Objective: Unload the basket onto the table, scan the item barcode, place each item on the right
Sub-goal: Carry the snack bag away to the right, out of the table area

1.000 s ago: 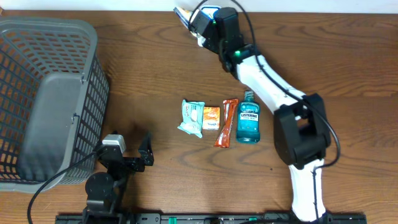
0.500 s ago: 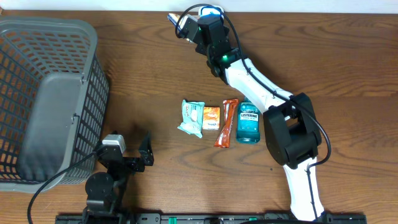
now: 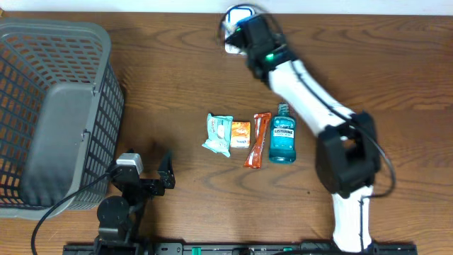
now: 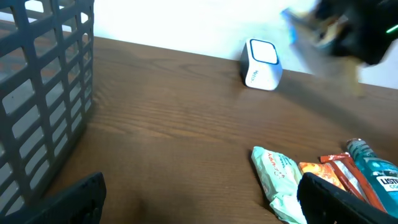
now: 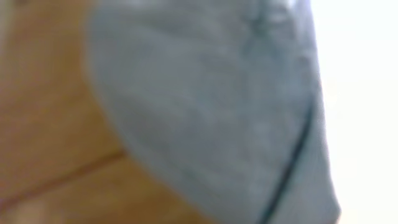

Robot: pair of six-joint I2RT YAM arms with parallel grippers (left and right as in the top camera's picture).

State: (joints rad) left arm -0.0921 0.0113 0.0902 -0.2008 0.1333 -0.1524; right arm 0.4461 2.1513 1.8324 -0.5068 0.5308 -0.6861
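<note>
A white barcode scanner [image 4: 260, 64] stands at the table's far edge. In the overhead view my right gripper [image 3: 245, 30] hangs over the scanner [image 3: 236, 12] and hides most of it. The left wrist view shows a blurred blue and tan item [image 4: 311, 25] sticking out of that gripper, to the right of the scanner and above the table. The right wrist view is filled by a blurred grey-white shape, and no fingers show there. My left gripper [image 3: 145, 173] rests near the front edge, open and empty [image 4: 202, 205].
A mint green packet [image 3: 219, 134], an orange packet [image 3: 241, 133], a red-orange bar [image 3: 258, 139] and a blue mouthwash bottle [image 3: 282, 134] lie in a row mid-table. A grey mesh basket [image 3: 106, 106] stands at the left.
My right gripper, with the item, first swung left past the scanner, then came back right and now sits over it. The left arm has not moved.
</note>
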